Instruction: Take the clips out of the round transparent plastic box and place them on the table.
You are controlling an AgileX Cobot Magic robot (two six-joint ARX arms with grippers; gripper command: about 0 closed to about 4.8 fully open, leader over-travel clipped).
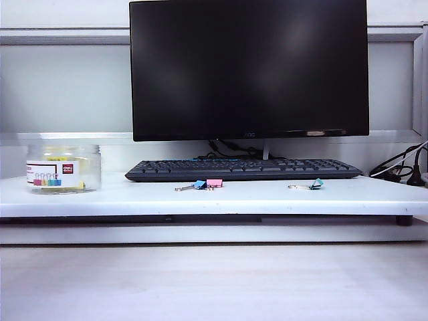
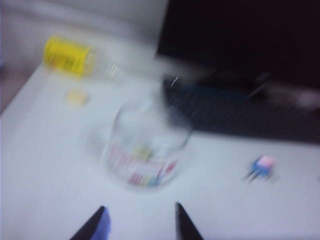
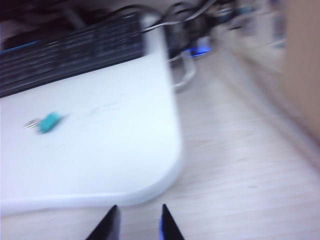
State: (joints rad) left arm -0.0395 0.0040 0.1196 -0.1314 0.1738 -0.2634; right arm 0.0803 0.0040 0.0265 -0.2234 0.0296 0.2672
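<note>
Exterior view sets the round transparent plastic box (image 1: 63, 168) upright at the left end of the white bench (image 1: 134, 197), with a yellow object behind it dimly visible through its wall above the label. Right of it, before the black keyboard (image 1: 242, 168), lie a blue and pink pair of clips (image 1: 206, 184) and, further right, a teal clip (image 1: 315, 184); a dark monitor (image 1: 249, 67) stands behind. No arm shows here.

Left wrist view, badly blurred, shows what the exterior view misses: a yellow object (image 2: 67, 56), perhaps a container, beyond the box (image 2: 147, 147). The left pincer (image 2: 141, 222) hangs short of the box, jaws apart, holding nothing.

Right wrist view shows the right pincer (image 3: 139, 222) off the bench corner, jaws parted and empty, the teal clip (image 3: 48, 122) well apart.
</note>
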